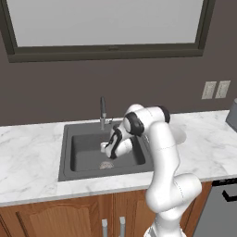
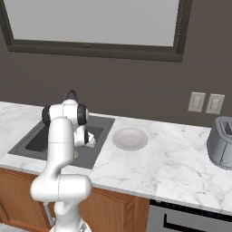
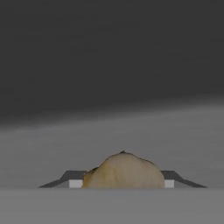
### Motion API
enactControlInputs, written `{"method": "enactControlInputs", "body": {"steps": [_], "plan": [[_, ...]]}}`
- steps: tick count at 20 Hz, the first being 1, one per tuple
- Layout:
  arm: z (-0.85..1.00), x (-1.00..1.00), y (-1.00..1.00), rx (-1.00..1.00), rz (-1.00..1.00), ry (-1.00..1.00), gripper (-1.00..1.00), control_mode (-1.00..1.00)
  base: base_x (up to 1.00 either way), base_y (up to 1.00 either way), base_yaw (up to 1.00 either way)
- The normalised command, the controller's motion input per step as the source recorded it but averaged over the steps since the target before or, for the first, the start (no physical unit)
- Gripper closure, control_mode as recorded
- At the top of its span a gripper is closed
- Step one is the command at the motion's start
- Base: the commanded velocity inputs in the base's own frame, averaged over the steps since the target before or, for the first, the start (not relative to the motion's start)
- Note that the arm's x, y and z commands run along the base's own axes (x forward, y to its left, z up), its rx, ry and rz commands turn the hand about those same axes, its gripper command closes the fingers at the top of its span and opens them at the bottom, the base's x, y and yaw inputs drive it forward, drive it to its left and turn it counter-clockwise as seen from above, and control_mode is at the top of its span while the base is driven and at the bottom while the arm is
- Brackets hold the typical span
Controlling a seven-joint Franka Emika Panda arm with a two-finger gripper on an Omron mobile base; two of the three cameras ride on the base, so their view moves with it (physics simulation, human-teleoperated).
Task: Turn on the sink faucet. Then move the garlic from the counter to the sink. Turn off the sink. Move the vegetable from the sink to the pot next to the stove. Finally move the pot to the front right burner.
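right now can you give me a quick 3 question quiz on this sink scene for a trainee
1. True or false: the claw is down inside the sink.
2. What sits between the claw's fingers? A) a sponge B) the garlic C) a cup
3. What lies on the counter just right of the basin?

Key: 1 true. 2 B; the fingers flank it closely on both sides. 3 a pale round plate.
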Motion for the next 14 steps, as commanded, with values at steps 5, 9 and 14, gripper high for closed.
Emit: {"method": "enactControlInputs", "body": {"steps": [5,9,14], "plan": [[0.64,-0.13,-0.11,0.00,0.00,0.00,1.00,-1.00,0.00,0.00,0.00],[0.70,-0.18,-0.16,0.00,0.00,0.00,1.00,-1.00,0.00,0.00,0.00],[0.69,-0.27,-0.21,0.00,-0.01,0.02,1.00,-1.00,0.00,0.00,0.00]]}}
